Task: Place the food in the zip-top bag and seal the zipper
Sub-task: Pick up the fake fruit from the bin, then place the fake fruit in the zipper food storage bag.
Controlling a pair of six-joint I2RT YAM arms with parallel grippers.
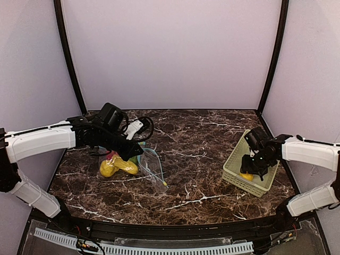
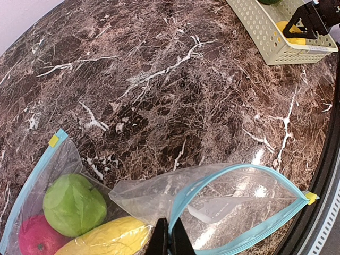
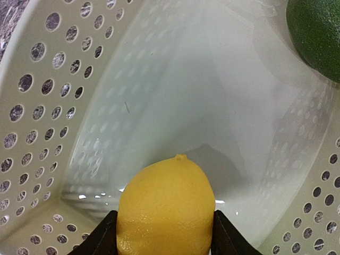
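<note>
Food (image 1: pixel 119 166) split: top view, zip-top bag (image 1: pixel 154 172) left of centre, basket (image 1: pixel 234 156) right. Left wrist: left gripper (image 2: pixel 170 241) pinched tight on bag rim; green ball (image 2: pixel 74 204), red ball (image 2: pixel 34 239) inside. Right wrist: right gripper (image 3: pixel 166 236) pads look seated on lemon (image 3: pixel 166 202) in basket; lift straight, clear the wall.

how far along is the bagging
Done: red ball, light green ball and yellow fruit in the zip-top bag, left end effector pinching its rim. In hand: right end effector grips a lemon in the basket. Left: dark green fruit, open zipper.
</note>
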